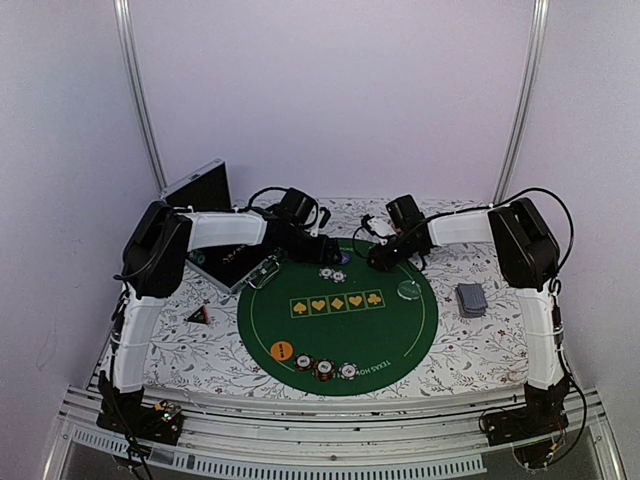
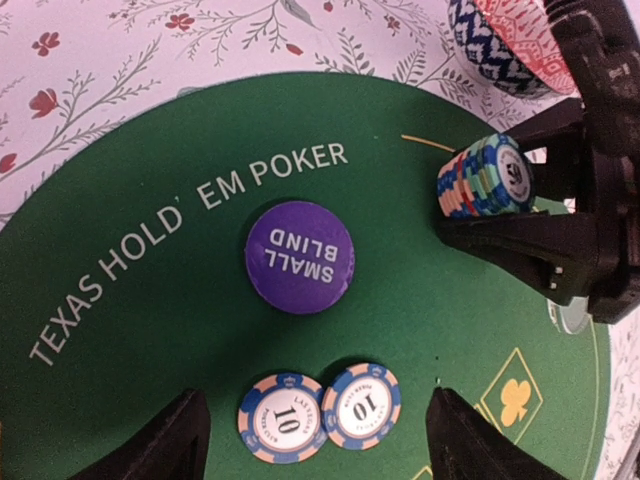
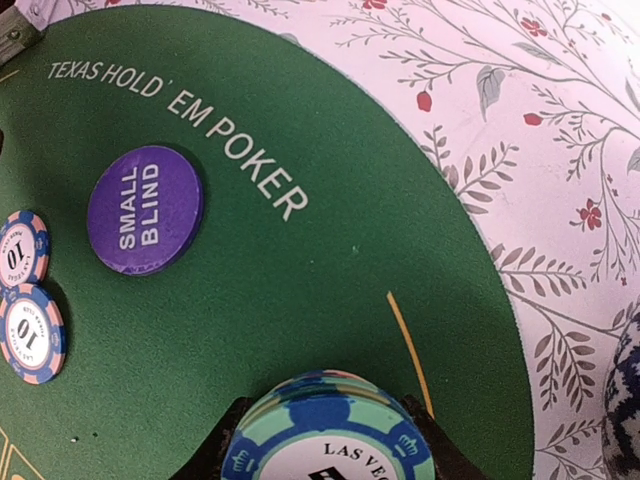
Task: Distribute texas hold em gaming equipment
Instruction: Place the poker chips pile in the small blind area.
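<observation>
While pinched in rt hand (image 2: 505,182), chip stack (image 3: 325,430) on edge, blue/green/pink striped rims; left hand (image 2: 316,418) spread.

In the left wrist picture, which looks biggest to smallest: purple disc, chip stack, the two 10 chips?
1. purple disc
2. chip stack, left 10 chip and right 10 chip: look alike, so I can't rank them. The held stack's nearness is unsure.
</observation>
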You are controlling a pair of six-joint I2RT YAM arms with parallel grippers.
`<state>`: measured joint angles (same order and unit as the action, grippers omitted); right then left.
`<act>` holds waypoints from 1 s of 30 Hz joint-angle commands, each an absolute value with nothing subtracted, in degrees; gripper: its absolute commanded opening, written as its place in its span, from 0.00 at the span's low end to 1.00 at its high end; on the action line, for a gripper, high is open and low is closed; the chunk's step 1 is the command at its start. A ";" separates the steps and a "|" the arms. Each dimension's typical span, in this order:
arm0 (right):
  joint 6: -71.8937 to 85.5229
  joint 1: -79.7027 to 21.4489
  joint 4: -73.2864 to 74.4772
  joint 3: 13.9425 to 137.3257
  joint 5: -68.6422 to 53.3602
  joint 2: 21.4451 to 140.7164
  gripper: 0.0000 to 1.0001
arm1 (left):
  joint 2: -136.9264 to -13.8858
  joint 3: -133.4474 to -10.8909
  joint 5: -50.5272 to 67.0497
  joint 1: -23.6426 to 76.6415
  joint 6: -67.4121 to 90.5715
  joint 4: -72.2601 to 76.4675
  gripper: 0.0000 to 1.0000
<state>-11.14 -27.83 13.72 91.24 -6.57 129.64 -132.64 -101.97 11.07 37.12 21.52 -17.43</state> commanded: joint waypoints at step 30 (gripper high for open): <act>-12.82 -28.58 18.31 93.82 -9.34 121.55 0.99 | -128.52 -101.71 11.40 37.00 16.67 -19.42 0.76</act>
<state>-12.43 -28.49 16.32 91.35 -10.22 124.51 -132.62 -101.95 11.18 37.12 18.17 -18.81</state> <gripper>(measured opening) 0.988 0.762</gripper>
